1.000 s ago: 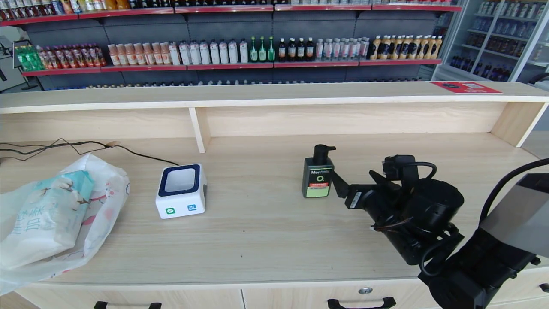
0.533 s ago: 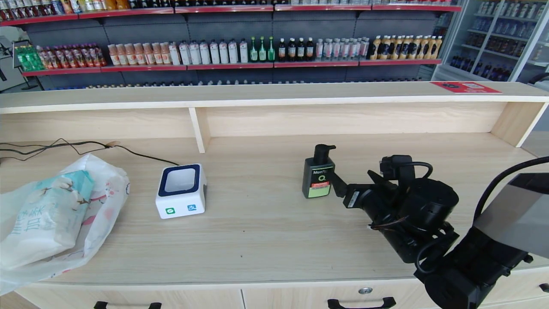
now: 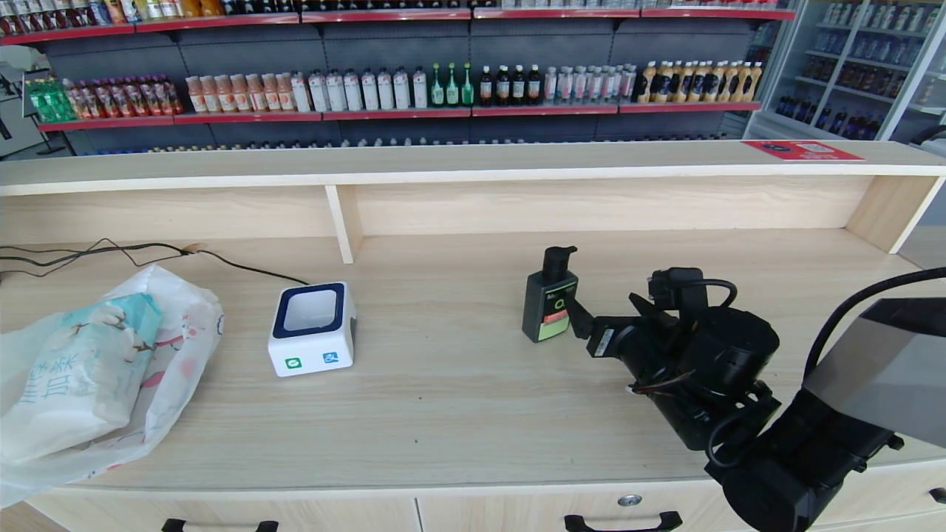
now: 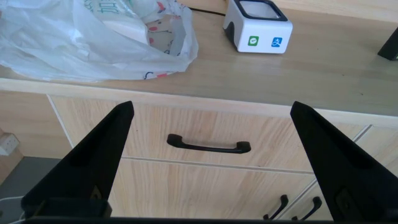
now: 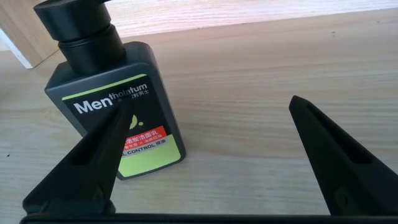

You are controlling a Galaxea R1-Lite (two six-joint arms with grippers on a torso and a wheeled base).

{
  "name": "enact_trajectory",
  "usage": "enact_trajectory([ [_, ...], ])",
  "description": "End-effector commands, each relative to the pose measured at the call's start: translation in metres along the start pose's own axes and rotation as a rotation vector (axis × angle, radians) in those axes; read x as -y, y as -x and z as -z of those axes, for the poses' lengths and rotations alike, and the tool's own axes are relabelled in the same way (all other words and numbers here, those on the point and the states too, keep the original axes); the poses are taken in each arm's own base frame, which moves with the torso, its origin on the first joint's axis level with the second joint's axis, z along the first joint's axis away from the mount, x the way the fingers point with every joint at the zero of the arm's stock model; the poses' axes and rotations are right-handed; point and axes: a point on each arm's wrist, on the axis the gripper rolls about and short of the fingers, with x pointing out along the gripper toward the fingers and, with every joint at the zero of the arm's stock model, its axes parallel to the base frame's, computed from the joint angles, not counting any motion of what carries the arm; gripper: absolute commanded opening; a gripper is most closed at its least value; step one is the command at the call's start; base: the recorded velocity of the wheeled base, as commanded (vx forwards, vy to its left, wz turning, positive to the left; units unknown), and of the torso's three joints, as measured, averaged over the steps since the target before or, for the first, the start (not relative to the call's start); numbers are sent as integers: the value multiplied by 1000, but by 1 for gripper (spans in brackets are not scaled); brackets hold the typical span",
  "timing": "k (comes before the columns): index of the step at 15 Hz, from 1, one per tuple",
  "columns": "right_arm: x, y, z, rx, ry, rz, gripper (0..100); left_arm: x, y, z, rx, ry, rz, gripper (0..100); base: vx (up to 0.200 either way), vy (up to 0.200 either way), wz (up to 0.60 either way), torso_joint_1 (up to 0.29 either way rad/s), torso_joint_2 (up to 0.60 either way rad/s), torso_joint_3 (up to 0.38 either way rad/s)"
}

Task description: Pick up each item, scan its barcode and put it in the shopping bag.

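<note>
A dark pump bottle [image 3: 548, 303] with a green label stands on the wooden counter [image 3: 443, 399], right of centre. My right gripper [image 3: 602, 303] is open just to its right, at counter height. In the right wrist view one finger [image 5: 93, 162] overlaps the bottle [image 5: 118, 118] at its label side; the other finger [image 5: 336, 155] is well clear of it over bare wood. The white scanner [image 3: 310, 329] sits left of centre. The plastic shopping bag [image 3: 148, 369] lies at the far left with a tissue pack [image 3: 81, 362] inside. My left gripper [image 4: 211, 109] is open below the counter edge.
A black cable [image 3: 111, 251] runs from the scanner along the back left of the counter. A raised wooden ledge [image 3: 473, 166] with an upright divider [image 3: 341, 222] bounds the back. Drawer handles [image 4: 208, 146] face the left gripper. Bare counter lies between scanner and bottle.
My right gripper has edged left against the bottle. The bottle has turned on the spot, its label now facing more toward the gripper. Bag and scanner are unmoved.
</note>
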Motion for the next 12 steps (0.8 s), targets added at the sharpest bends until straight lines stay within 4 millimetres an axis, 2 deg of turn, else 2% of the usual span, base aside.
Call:
enact_trajectory([
  [1,0,0,1,-1,-4,1,100,0,0,0,1,0,-1,100,0,0,0,0,0,0],
  [12,-2,-9,5,9,-26,1,100,0,0,0,1,0,1,100,0,0,0,0,0,0],
])
